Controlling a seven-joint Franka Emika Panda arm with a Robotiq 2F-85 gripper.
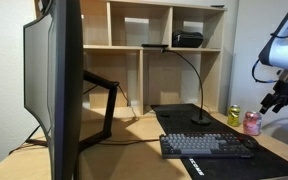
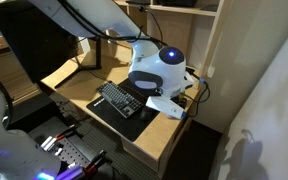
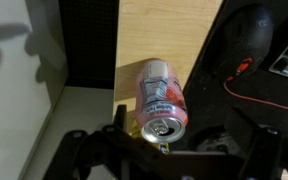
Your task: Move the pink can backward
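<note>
The pink can [image 1: 252, 122] stands upright on the desk at the right end of the black mat, just right of a yellow-green can [image 1: 234, 115]. In the wrist view the pink can [image 3: 157, 92] fills the middle, its silvery top toward the camera. My gripper [image 1: 276, 101] hangs a little above and to the right of the pink can, apart from it. In the wrist view the dark fingers [image 3: 189, 138] spread to both sides of the can top, open and empty. In an exterior view from above, the arm's body [image 2: 159, 68] hides the cans and gripper.
A black keyboard [image 1: 208, 146] lies on the black desk mat [image 1: 184, 120] in front of the cans. A gooseneck lamp base [image 1: 201, 121] stands behind it. A large monitor [image 1: 59, 80] fills the left. A wooden shelf [image 1: 164, 40] lines the back wall.
</note>
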